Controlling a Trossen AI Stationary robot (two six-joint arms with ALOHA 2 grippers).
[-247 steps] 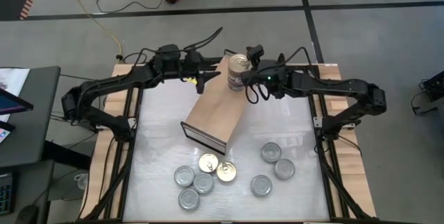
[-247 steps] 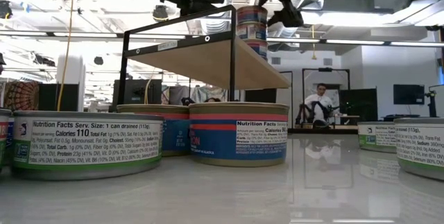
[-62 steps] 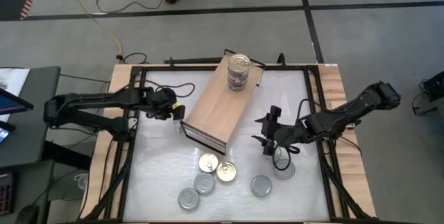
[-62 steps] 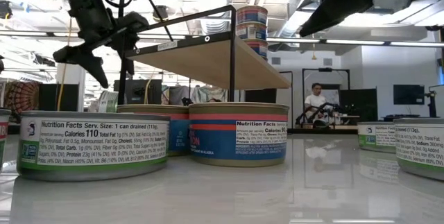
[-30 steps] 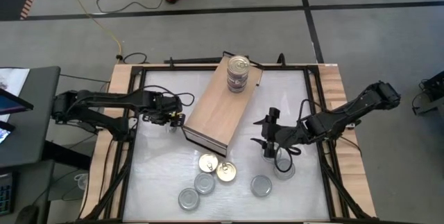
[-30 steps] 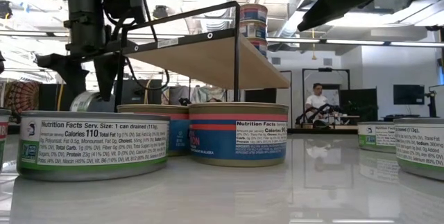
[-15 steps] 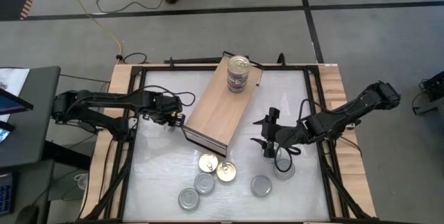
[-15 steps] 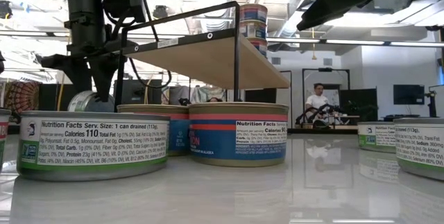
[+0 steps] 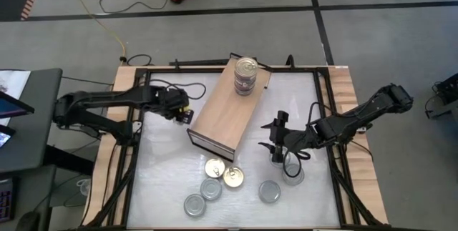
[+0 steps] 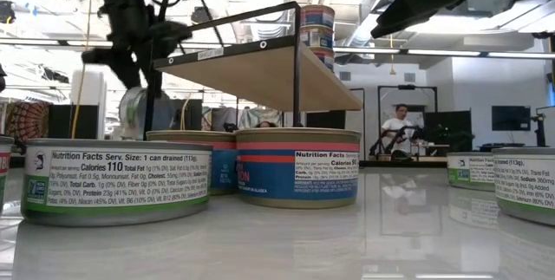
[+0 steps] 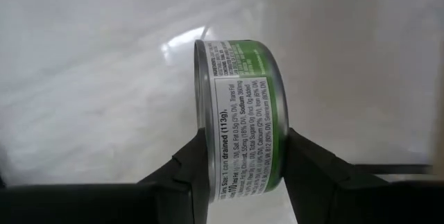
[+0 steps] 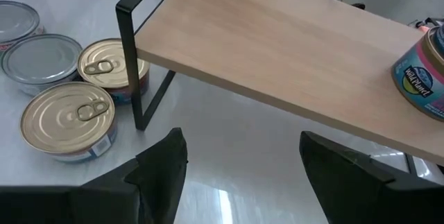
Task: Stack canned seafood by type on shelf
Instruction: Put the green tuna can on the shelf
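My left gripper (image 9: 180,111) (image 10: 139,76) hangs at the shelf's left side, shut on a green-labelled can (image 11: 239,113) (image 10: 139,112). The shelf (image 9: 225,109) (image 12: 291,44) is a light wooden board on a black frame. A stack of cans (image 9: 245,74) (image 10: 315,33) stands on its far end. My right gripper (image 9: 275,145) (image 12: 239,175) is open above the table to the right of the shelf, and nothing is between its fingers. Two gold-lidded cans (image 9: 224,172) and several silver-lidded cans (image 9: 202,197) rest flat on the table. My left gripper pinches the can by its two flat ends (image 11: 202,148), one finger (image 11: 184,179) on each face. The fingers slant steeply down from above. The can stands on edge with its label wall (image 11: 243,134) facing the wrist camera. It hangs clear of the table.
More silver-lidded cans (image 9: 269,190) (image 9: 292,172) lie near my right gripper. In the low view, cans (image 10: 113,180) (image 10: 299,166) stand close in front. The table frame's rails (image 9: 136,152) run along both sides. A person (image 10: 399,133) sits far off in the room.
My left gripper has moved down and toward the table's near edge, and has shut on the green-labelled can. The can has come up off the table beside the shelf and is now clear of it. My right gripper has moved down and away from the stack of cans.
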